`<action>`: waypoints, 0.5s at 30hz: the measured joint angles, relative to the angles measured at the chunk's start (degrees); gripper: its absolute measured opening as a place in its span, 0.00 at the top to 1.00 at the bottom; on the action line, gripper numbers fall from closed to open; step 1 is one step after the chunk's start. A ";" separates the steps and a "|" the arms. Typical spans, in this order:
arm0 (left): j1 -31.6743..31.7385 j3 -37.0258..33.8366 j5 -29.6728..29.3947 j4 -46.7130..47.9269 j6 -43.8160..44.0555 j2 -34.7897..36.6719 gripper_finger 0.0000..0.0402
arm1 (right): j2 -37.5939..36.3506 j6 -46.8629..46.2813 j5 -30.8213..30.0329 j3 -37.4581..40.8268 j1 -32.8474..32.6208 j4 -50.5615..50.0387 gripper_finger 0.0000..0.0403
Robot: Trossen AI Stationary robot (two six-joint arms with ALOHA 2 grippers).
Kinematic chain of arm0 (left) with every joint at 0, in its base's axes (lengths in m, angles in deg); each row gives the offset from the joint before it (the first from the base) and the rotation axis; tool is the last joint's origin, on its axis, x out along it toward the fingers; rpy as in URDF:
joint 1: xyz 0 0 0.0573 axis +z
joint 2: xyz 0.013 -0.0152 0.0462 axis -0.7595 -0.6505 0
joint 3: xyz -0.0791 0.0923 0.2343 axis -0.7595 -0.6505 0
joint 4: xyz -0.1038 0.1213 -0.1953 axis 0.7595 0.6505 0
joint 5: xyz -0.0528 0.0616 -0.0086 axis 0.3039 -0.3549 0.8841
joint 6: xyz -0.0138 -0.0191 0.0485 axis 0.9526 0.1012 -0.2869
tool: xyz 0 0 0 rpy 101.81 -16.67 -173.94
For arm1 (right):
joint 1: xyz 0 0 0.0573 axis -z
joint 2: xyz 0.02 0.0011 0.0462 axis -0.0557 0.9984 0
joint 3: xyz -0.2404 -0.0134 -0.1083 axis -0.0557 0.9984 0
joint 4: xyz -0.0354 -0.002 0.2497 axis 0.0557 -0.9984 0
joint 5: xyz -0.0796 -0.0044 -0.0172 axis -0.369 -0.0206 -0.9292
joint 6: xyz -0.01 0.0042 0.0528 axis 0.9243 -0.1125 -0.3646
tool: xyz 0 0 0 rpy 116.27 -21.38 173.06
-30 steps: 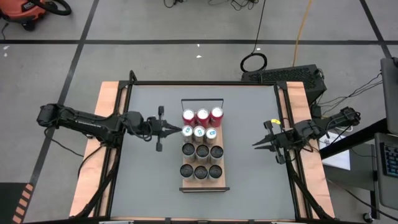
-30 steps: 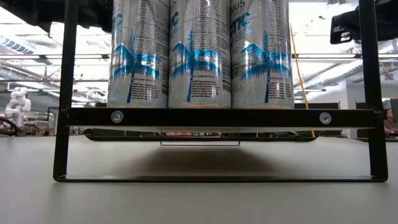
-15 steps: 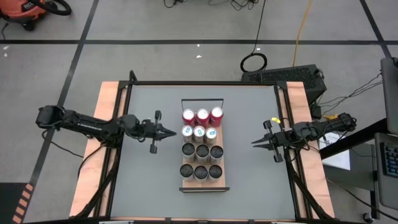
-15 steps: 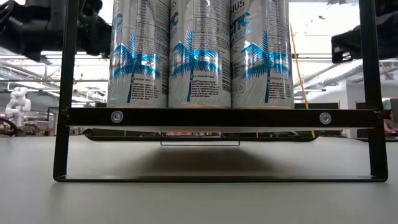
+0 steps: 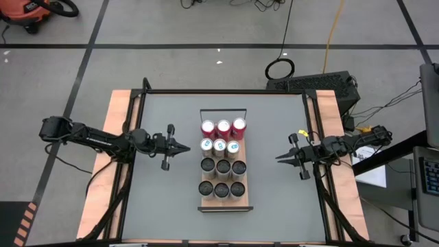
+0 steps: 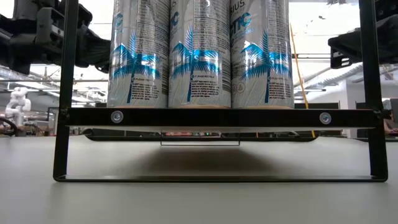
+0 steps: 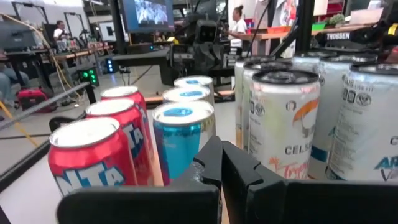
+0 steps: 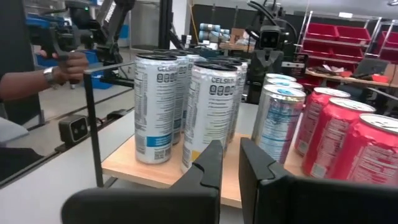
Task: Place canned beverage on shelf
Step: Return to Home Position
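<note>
shelf [image 5: 224, 204]: long light-wood board with dark edging, centre of grey tabletop [image 5: 164, 199]; thin black wire rail [image 5: 223, 110] at its 12 o'clock end
white-blue short cans [image 5: 219, 146]: row of three, upright on the board; three red cans [image 5: 223, 128] at their 12, six tall silver cans [image 5: 223, 178] at their 6
left gripper [image 5: 185, 147]: at shelf's 9 o'clock, near it but not touching; fingers pressed together, empty
right gripper [image 5: 280, 158]: at shelf's 3 o'clock, well apart from it; fingers a narrow slit apart, empty

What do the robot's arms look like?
The left arm and right arm are dark, thin and jointed. Each ends in a black tool, the left tool and right tool, with a crossbar and two wedge-shaped fingers.
</note>
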State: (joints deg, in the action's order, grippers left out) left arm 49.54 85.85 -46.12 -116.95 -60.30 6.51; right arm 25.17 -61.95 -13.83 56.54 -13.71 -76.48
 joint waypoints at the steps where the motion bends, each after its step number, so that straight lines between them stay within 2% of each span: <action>1: 0.00 -0.17 -0.02 0.16 0.03 0.00 0.99 | 0.00 0.21 0.04 0.03 0.16 0.12 1.00; 6: 0.00 -1.38 -0.37 -0.80 1.46 0.07 0.99 | 0.00 1.21 0.30 0.07 1.17 -0.67 1.00; 11: -0.01 -5.05 -0.89 -7.40 4.47 0.07 0.99 | 0.00 0.23 0.36 0.09 2.35 -1.29 1.00; 15: -0.02 -5.03 -0.90 -7.54 4.92 0.20 1.00 | 0.00 0.52 0.18 0.28 3.06 -0.95 1.00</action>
State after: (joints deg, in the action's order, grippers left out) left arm 49.52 80.82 -47.02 -124.49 -55.38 6.71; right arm 25.17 -61.43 -13.65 56.82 -10.65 -77.42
